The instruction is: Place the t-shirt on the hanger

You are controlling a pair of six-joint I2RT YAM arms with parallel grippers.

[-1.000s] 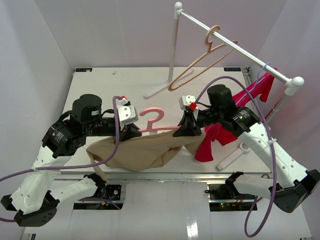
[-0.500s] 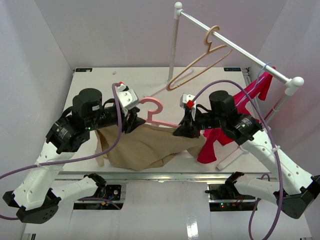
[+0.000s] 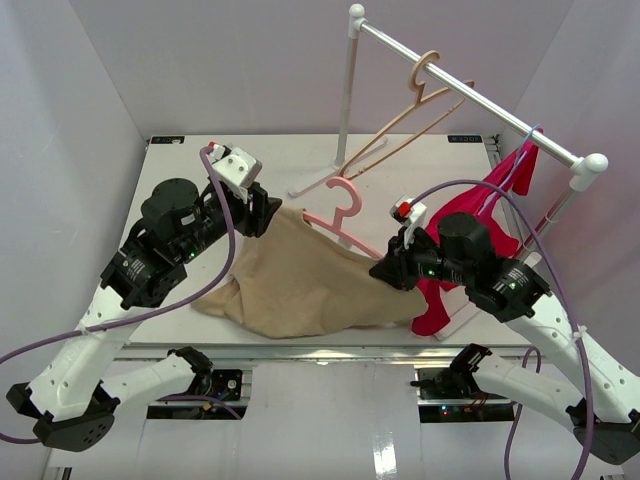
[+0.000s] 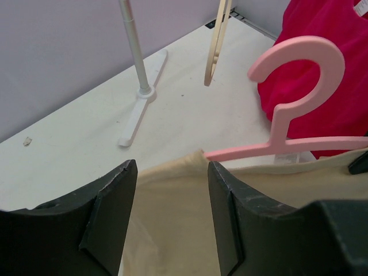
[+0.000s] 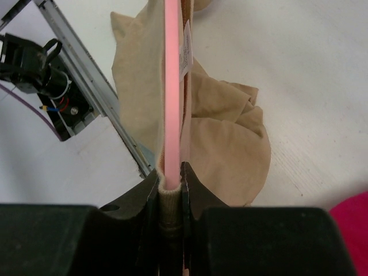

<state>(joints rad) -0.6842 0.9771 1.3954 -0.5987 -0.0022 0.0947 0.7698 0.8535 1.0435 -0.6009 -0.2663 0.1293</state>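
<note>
Partly | hanger (image 4: 282, 123) arm hidden inside t-shirt (image 3: 300, 285) | left pincer (image 3: 266, 213) grip unclear

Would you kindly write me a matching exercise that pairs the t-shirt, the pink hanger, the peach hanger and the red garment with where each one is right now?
Things:
1. t-shirt
2. pink hanger
3. peach hanger
4. red garment

Places:
A. hooked bare on the rail
B. hanging at the rail's end on the right of the top view
C. one end pinched in the right claw
D. draped from the pink bar

Pairs: 1-D, 2-C, 3-A, 4-B
</note>
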